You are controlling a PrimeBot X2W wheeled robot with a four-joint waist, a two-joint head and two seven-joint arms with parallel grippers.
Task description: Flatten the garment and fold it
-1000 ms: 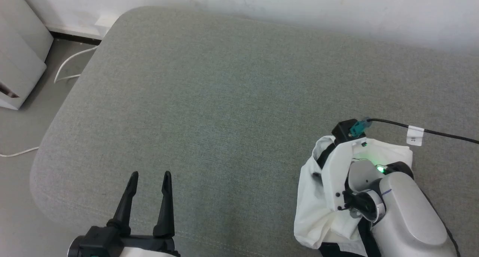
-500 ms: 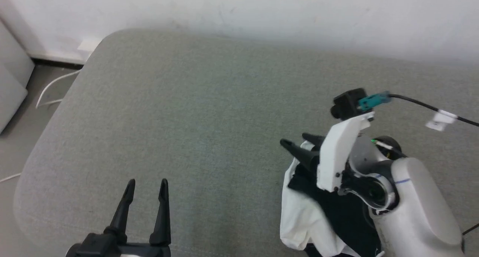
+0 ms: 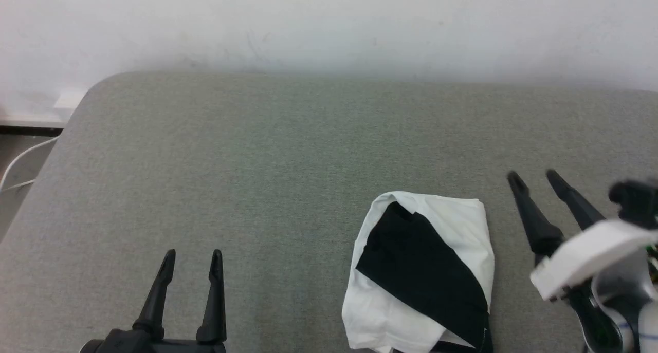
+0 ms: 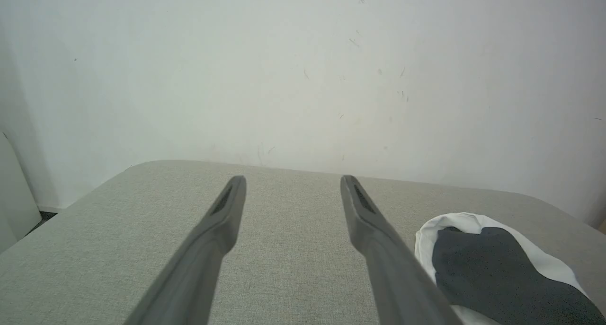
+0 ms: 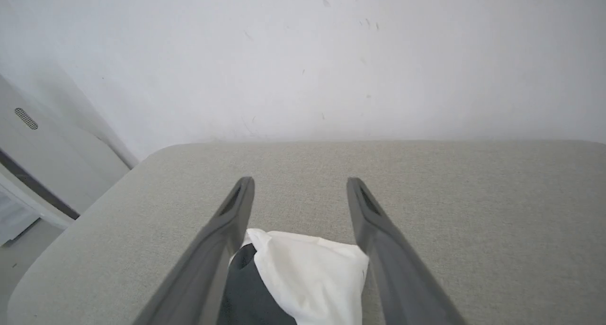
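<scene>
Looking down at my own setup right now: both pairs of fingers are spread wide with nothing held in them. My left gripper (image 3: 193, 254) and my right gripper (image 3: 532, 176) are the same build, two long, dark, matte fingers each, thick at the base and tapering to slim, slightly rounded tips. On the left wrist cam you can see a shallow recessed pad on the inner face of the fingers (image 4: 213, 240) near the tips.

Everything sits on a big cushion (image 3: 257, 152) covered in grey-green woven fabric, a fine, even weave with a rounded corner off beyond my left fingers. Behind the fingertips is a plain white wall (image 3: 329, 24), a bit scuffed.

The garment (image 3: 419, 271) lies on the cushion between my two pairs of fingers, well to the right of the left pair and just to the left of the right pair, not touching either. It's bunched into a compact, roundish packet: soft white cloth with puffy, rounded edges and a slanted black panel lying across the top. The white part looks smooth with only a few gentle creases. Along my right fingers (image 5: 388, 254), it shows low in the gap between them, below the tips.
</scene>
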